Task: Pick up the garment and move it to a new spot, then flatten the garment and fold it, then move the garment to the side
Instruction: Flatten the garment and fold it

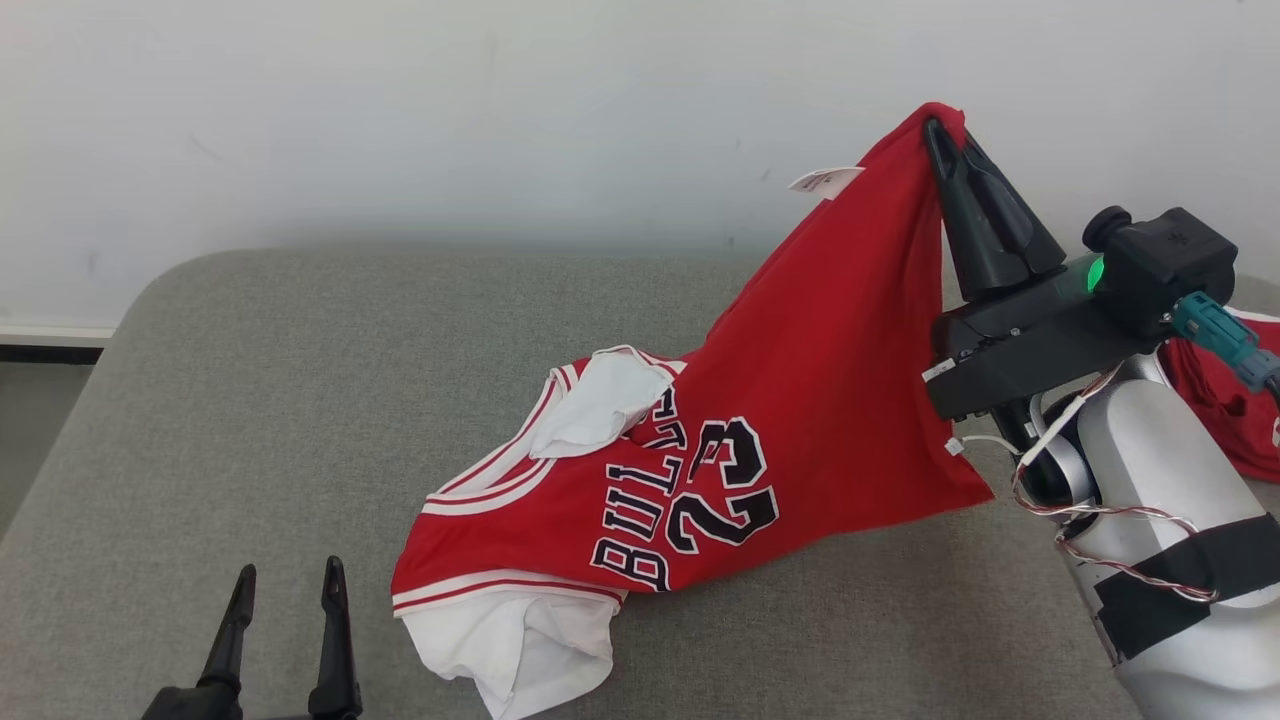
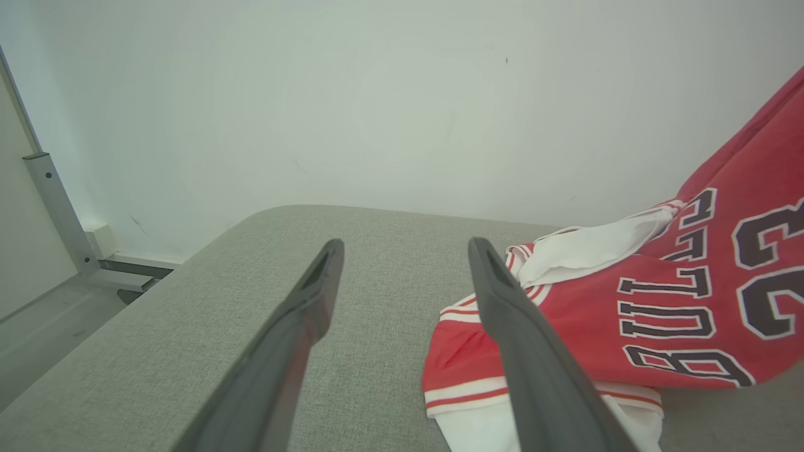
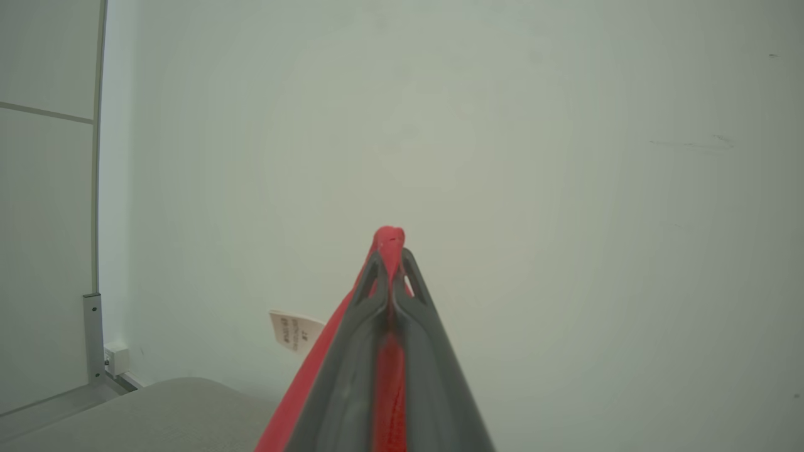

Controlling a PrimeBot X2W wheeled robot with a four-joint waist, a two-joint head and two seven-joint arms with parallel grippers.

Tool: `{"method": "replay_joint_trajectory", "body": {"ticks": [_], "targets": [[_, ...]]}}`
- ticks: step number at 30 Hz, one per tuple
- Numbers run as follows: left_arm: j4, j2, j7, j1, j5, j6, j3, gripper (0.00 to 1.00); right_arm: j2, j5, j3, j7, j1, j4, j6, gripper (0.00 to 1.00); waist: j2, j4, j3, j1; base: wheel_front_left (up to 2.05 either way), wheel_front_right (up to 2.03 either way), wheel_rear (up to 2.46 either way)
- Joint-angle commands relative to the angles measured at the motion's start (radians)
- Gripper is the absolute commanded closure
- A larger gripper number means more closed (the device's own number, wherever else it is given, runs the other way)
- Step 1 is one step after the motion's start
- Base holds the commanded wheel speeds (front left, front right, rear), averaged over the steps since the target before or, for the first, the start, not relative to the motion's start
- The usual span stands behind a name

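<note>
Red basketball jersey with black lettering (image 1: 800,400) pinched in clamped right gripper (image 1: 945,135), lifted off grey fabric surface (image 1: 250,400), left gripper (image 1: 285,590) spread wide, empty

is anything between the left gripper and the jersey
Nothing visible: just bare grey cushion separates the open left gripper from the near edge of the jersey, while the right gripper holds one corner up.

Reads "BULLS" with "23" in black, white-edged characters on the red garment (image 1: 820,400), on the part lying toward the near edge of the grey cushion (image 1: 250,400); dark print on its white tag (image 1: 825,181) too small to read.
</note>
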Motion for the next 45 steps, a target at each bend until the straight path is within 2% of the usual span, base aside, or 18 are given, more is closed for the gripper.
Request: {"method": "replay_joint_trajectory", "body": {"ticks": [1, 10, 17, 25, 26, 27, 31, 34, 45], "targets": [[-0.006, -0.002, -0.003, 0.014, -0.005, 0.007, -0.005, 0.0, -0.009, -0.006, -0.006, 0.009, 0.008, -0.005, -0.003, 1.0, 0.0, 0.003, 0.004, 0.0, 0.0, 0.0, 0.0], [-0.001, -0.002, -0.003, -0.022, -0.027, 0.012, -0.026, 0.0, -0.03, -0.007, -0.034, 0.043, -0.02, 0.054, -0.003, 1.0, 0.0, 0.023, 0.059, 0.0, 0.0, 0.0, 0.0], [0.005, -0.002, -0.003, -0.073, -0.042, 0.014, -0.066, 0.0, -0.075, -0.026, -0.031, 0.039, -0.138, 0.278, -0.003, 1.0, 0.0, 0.063, 0.122, 0.0, 0.0, 0.0, 0.0], [0.024, -0.002, -0.003, -0.147, -0.07, 0.011, -0.118, 0.0, -0.107, -0.06, -0.018, -0.033, -0.335, 0.575, -0.003, 1.0, 0.0, 0.121, 0.204, 0.0, 0.0, 0.0, 0.0], [0.027, -0.002, -0.003, -0.155, -0.071, 0.01, -0.125, 0.0, -0.114, -0.075, -0.017, -0.045, -0.352, 0.607, -0.003, 0.69, 0.0, 0.129, 0.212, 0.0, 0.0, 0.0, 0.0], [0.027, -0.002, -0.003, -0.16, -0.071, 0.01, -0.131, 0.0, -0.114, -0.087, -0.019, -0.056, -0.368, 0.637, -0.003, 0.0, 0.0, 0.134, 0.217, 0.0, 0.0, 0.0, 0.0], [0.034, -0.002, -0.003, -0.174, -0.075, 0.015, -0.146, 0.0, -0.097, -0.122, -0.032, -0.082, -0.406, 0.718, -0.003, 0.0, 0.0, 0.145, 0.228, 0.0, 0.0, 0.0, 0.0], [0.035, -0.002, -0.003, -0.173, -0.071, 0.016, -0.14, 0.0, -0.083, -0.134, -0.03, -0.089, -0.408, 0.734, -0.003, 0.0, 0.0, 0.134, 0.223, 0.0, 0.0, 0.0, 0.0], [0.026, -0.002, -0.003, -0.118, -0.035, 0.011, -0.082, 0.0, -0.097, -0.089, -0.026, -0.088, -0.219, 0.524, -0.003, 0.0, 0.0, 0.049, 0.146, 0.0, 0.0, 0.0, 0.0]]}}
